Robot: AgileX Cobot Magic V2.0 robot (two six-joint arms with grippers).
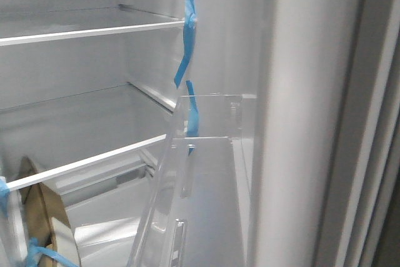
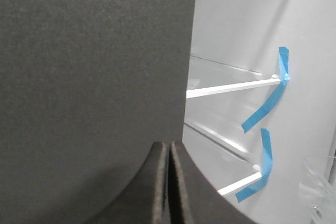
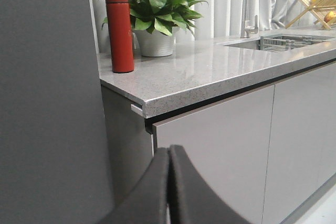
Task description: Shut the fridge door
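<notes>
The fridge door stands open. In the front view I see its white inner lining (image 1: pixel 300 110) on the right, with a clear plastic shelf bin (image 1: pixel 187 179) and blue tape strips (image 1: pixel 188 35). In the left wrist view a matte dark grey door face (image 2: pixel 94 66) fills one side, and its edge borders the lit fridge interior (image 2: pixel 236 40). My left gripper (image 2: pixel 169 148) is shut and empty, right at that edge; I cannot tell whether it touches. My right gripper (image 3: pixel 169 153) is shut and empty beside another dark grey panel (image 3: pixel 47 103). Neither gripper shows in the front view.
White-edged glass shelves (image 1: pixel 94 32) cross the fridge interior, and a brown cardboard item (image 1: pixel 44 217) sits low on the left. In the right wrist view a granite countertop (image 3: pixel 210 72) holds a red flask (image 3: pixel 119 30), a potted plant (image 3: pixel 155 3) and a sink (image 3: pixel 289 40), above light grey cabinet fronts (image 3: pixel 220 145).
</notes>
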